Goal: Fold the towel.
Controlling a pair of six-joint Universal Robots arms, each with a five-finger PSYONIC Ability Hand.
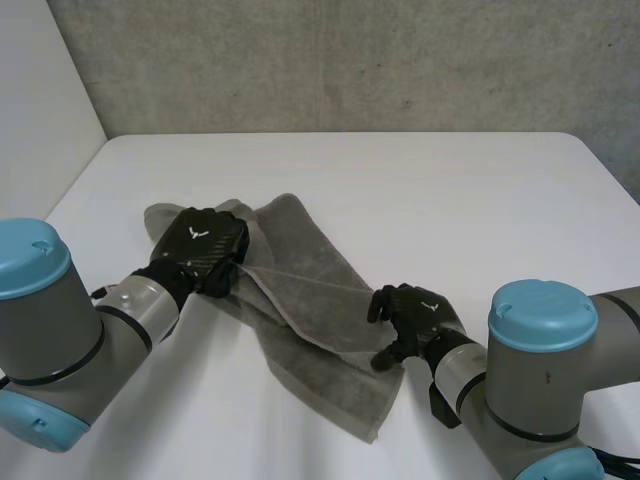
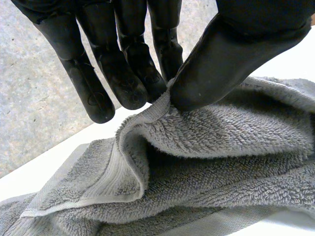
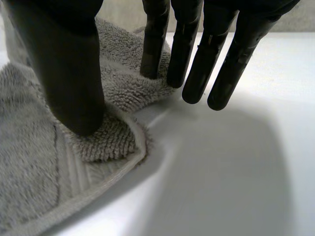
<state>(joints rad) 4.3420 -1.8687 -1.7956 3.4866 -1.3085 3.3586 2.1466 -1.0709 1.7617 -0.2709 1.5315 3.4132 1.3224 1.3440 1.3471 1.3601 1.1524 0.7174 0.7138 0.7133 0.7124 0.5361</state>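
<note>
Towel (image 1: 320, 300) is grey and lies rumpled in a diagonal strip on the white desk (image 1: 470, 200), with one corner pointing back at the robot. Right hand (image 1: 418, 312) sits at the towel's right edge near that end. The right thumb (image 3: 74, 83) is planted on a hemmed corner. The right fingers (image 3: 197, 69) are straight and not gripping; a couple of tips touch the terry and the rest are over bare desk. Farther back, left hand (image 1: 205, 242) is on the towel's far left part, pinching a raised bit of hem between left thumb (image 2: 231, 64) and left fingertips (image 2: 133, 93). Grey wall (image 1: 350, 60) is behind it all.
</note>
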